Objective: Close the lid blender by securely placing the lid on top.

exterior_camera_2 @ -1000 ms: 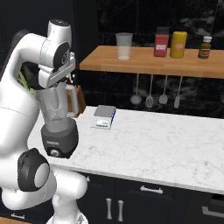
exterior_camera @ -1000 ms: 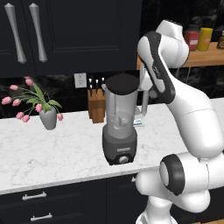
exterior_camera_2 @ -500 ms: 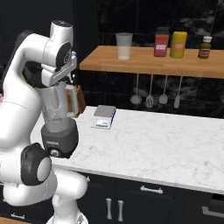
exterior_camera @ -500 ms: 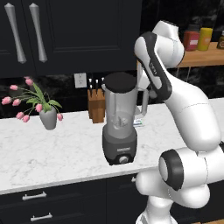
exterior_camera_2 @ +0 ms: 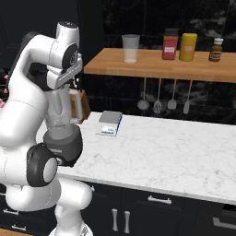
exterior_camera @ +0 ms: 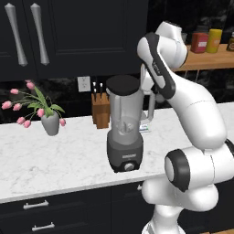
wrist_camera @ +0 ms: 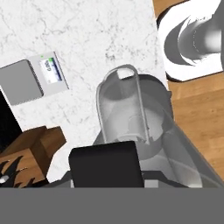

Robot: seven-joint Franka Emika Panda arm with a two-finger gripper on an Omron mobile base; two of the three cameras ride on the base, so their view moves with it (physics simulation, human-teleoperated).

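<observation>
Blender (exterior_camera: 124, 132) stood on the white marble counter (exterior_camera: 55, 155), near its front edge, dark grey base with the small knob facing out, translucent jar upright with handle toward the arm. Lid (exterior_camera: 122, 84) was held in the gripper at the jar's top, not yet seated, black disc looked level and sat a little left of the rim in the left base view. Gripper (exterior_camera: 147, 82) was at the lid's right edge, above the jar handle, largely hidden behind the wrist there; in the right base view also blocked by the arm. Hand view looked down along the jar (wrist_camera: 131, 118) and its handle, with a flat black block at the bottom of frame; could not tell how wide the fingers stood. Knife block (exterior_camera: 100, 109) stood just behind the blender to its left, pink tulips in a grey vase (exterior_camera: 50, 122) well apart on the left. Small kitchen scale (exterior_camera_2: 109, 122) lay on the counter to the right of the blender. Glass cup (exterior_camera_2: 130, 48) and jars (exterior_camera_2: 187, 46) on the wooden shelf (exterior_camera_2: 156, 67).
</observation>
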